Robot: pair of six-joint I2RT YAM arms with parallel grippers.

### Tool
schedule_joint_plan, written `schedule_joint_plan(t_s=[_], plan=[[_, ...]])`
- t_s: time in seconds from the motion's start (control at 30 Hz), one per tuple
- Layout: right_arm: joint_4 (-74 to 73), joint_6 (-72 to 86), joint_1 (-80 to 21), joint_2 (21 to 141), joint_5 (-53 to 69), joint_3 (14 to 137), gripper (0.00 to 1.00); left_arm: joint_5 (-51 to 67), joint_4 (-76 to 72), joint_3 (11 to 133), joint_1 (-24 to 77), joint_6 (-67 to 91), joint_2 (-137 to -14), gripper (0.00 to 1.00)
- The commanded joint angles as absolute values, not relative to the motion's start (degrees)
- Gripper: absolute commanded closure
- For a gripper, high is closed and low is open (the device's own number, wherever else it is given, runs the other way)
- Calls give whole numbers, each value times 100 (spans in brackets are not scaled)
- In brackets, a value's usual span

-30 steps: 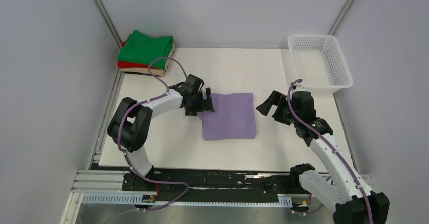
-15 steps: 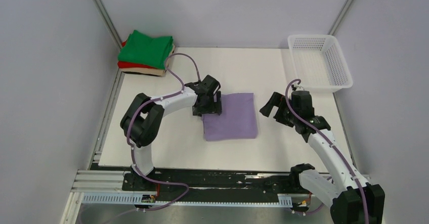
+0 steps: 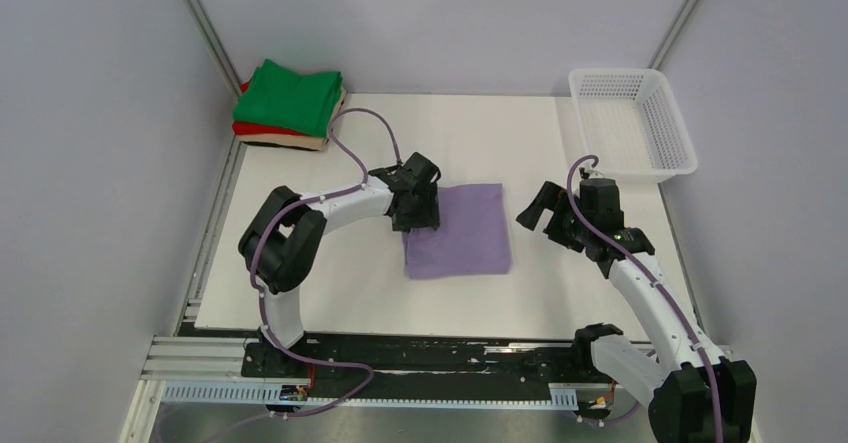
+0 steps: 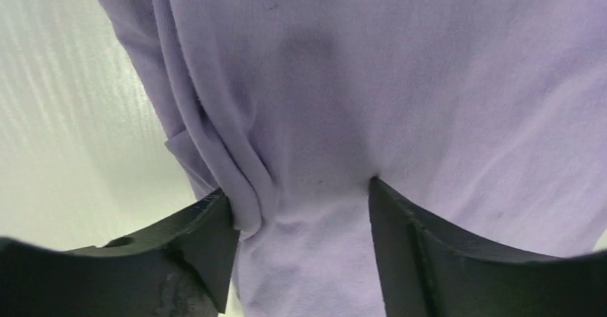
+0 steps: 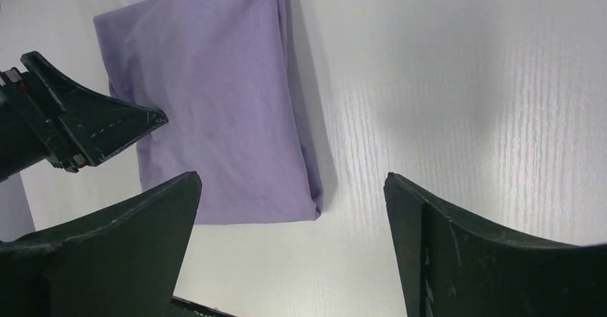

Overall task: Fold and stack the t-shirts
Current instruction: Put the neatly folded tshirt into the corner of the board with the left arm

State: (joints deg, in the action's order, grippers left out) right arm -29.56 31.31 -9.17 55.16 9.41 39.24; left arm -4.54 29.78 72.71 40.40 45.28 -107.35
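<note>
Your left hand (image 4: 300, 213) sits low on the left edge of the lavender t-shirt (image 3: 465, 228), its fingers half closed astride the doubled hem with cloth bunched between them; you cannot yet tell whether the pinch is firm. That placement makes sense as a grip for carrying the folded square, which lies mid-worktop (image 3: 470, 133), to the stack at the far left corner, where the green t-shirt (image 3: 293, 95) tops the red (image 3: 250, 128) and beige (image 3: 290, 143) ones. Your right hand (image 5: 292, 181) hangs wide and empty just off the shirt's right edge, probably ready to steady it. Against a second ago, the left hand has slid from beside the edge onto it and narrowed, the shirt has been nudged slightly right, and the right hand has barely stirred
</note>
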Motion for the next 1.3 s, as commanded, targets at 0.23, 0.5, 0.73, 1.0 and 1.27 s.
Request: schedule_joint_plan(t_s=[0.23, 0.5, 0.73, 1.0, 1.27], plan=[[-2840, 2988, -841, 5449, 1095, 3923, 0, 141, 2194, 6989, 3898, 4818, -10764, 95], [-2842, 2962, -833, 5397, 1219, 3985, 0, 1896, -115, 5864, 3443, 4552, -9988, 100], [-2816, 2927, -833, 5382, 1399, 4063, 0, 3310, -2018, 4869, 3059, 4717, -9817, 100], [-2692, 2892, -834, 5420, 1716, 4055, 0, 3806, -3020, 4242, 2755, 4887, -10063, 100], [-2704, 2874, -836, 5440, 1723, 4113, 0, 3327, -2098, 4342, 2575, 4394, -10552, 100]])
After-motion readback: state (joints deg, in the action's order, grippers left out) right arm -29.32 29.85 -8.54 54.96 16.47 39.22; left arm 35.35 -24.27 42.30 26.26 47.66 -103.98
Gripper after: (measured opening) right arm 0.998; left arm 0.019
